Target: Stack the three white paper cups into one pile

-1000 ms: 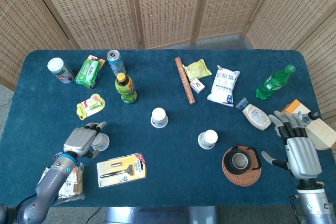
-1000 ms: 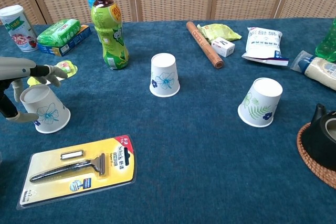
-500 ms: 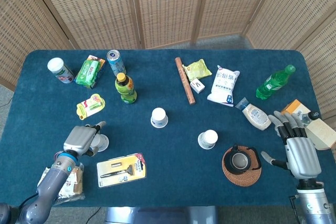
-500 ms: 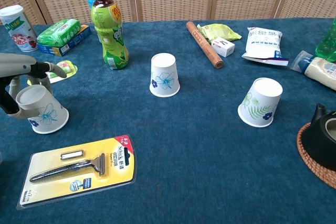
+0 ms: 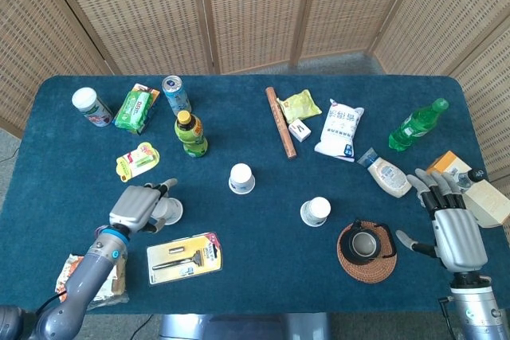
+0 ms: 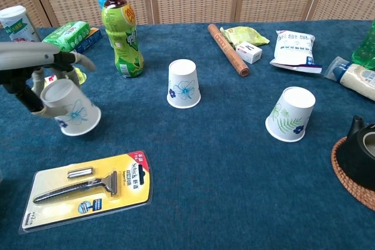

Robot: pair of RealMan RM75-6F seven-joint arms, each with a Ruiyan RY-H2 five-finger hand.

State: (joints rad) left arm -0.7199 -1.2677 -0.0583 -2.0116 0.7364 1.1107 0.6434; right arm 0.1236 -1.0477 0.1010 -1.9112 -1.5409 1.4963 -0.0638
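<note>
My left hand (image 5: pixel 137 207) (image 6: pixel 36 68) grips a white paper cup (image 6: pixel 71 108) (image 5: pixel 168 211), upside down and tilted, lifted off the blue cloth at the left. A second inverted cup (image 5: pixel 241 178) (image 6: pixel 184 83) with a blue flower print stands mid-table. The third cup (image 5: pixel 315 212) (image 6: pixel 291 114), leaf-printed, stands to the right of it. My right hand (image 5: pixel 452 222) hovers open at the table's right edge, far from all cups, and shows only in the head view.
A packaged razor (image 6: pixel 88 190) lies just below the held cup. A green tea bottle (image 6: pixel 122 31) stands behind it. A teapot on a woven mat (image 5: pixel 366 249) sits near the right hand. Snack packs, a rolled tube (image 5: pixel 280 122), bottles and a can line the far side.
My left hand has closed around the left cup, lifted it off the cloth and carried it rightward toward the middle. The right hand and other cups have not moved.
</note>
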